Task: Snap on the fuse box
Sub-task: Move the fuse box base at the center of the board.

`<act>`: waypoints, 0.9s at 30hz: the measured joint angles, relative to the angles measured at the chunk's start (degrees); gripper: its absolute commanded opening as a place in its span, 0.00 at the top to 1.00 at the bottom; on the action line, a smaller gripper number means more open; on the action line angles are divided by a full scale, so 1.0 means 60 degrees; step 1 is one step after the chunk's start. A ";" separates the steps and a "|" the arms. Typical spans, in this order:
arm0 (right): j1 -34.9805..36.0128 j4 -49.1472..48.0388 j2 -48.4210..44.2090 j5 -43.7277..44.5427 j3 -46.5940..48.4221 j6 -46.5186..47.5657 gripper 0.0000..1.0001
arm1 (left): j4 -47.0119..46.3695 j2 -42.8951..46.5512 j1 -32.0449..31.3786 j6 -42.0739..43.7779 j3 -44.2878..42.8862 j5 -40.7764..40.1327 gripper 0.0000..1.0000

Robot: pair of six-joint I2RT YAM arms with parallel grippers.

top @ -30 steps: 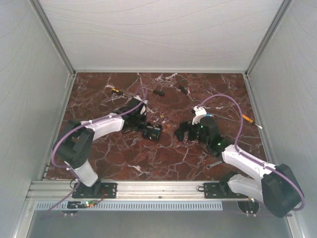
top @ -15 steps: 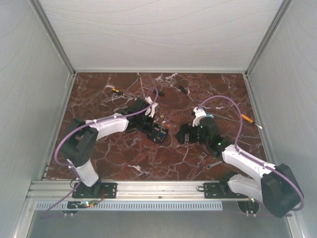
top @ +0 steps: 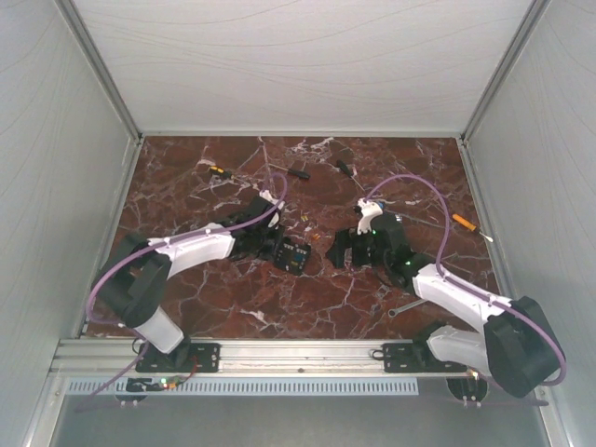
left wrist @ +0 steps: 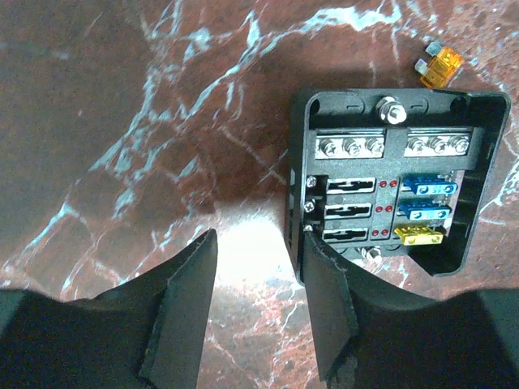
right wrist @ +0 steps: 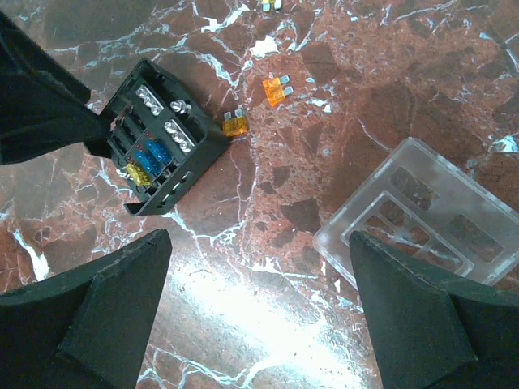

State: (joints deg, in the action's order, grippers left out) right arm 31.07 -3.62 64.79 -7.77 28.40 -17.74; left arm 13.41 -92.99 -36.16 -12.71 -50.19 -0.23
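While left fingers (left wrist: pixel 328 316) gape, fuse box (left wrist: pixel 395 182) sits outside, beside one.

We saw the left gripper (left wrist: pixel 259 243) with its black fingers (left wrist: pixel 182 312) spread over the red marble table (left wrist: pixel 122 121), one fingertip right at the left wall of the open-topped fuse box (left wrist: pixel 397 186), which held two blue fuses (left wrist: pixel 430 185) and a yellow fuse (left wrist: pixel 418 236), a loose orange fuse (left wrist: pixel 438 66) lying just beyond.

The white left arm (top: pixel 196 248) stretches low and inward, its black two-finger left gripper (left wrist: pixel 255 312) parted with nothing between the fingers. The white right arm (top: pixel 456 296) mirrors it, its black right gripper (right wrist: pixel 263 324) spread wide and empty.
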 measured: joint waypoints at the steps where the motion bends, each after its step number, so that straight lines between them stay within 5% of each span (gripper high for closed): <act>1: 0.0004 0.0018 0.0091 -0.0022 0.0084 0.0015 0.11 | 0.0087 0.0135 0.0000 -0.0095 0.0091 -0.0124 0.56; 13: 0.0557 0.0076 0.0965 -0.0288 0.0597 0.0178 0.12 | 0.0900 0.0816 0.0000 -0.1545 0.0630 -0.1504 0.53; 21: 0.0637 0.0098 0.1679 -0.0561 0.1220 0.0335 0.17 | 0.1494 0.1359 0.0036 -0.2124 0.0739 -0.2197 0.36; 27: 0.0729 -0.0084 0.2983 -0.0958 0.2357 0.0390 0.22 | 0.1563 0.1909 0.0073 -0.2616 0.0780 -0.2084 0.34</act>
State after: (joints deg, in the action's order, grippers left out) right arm 35.44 -4.12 82.70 -13.52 42.54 -15.40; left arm 22.79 -81.54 -35.73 -28.40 -45.52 -12.73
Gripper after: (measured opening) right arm 0.801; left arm 0.660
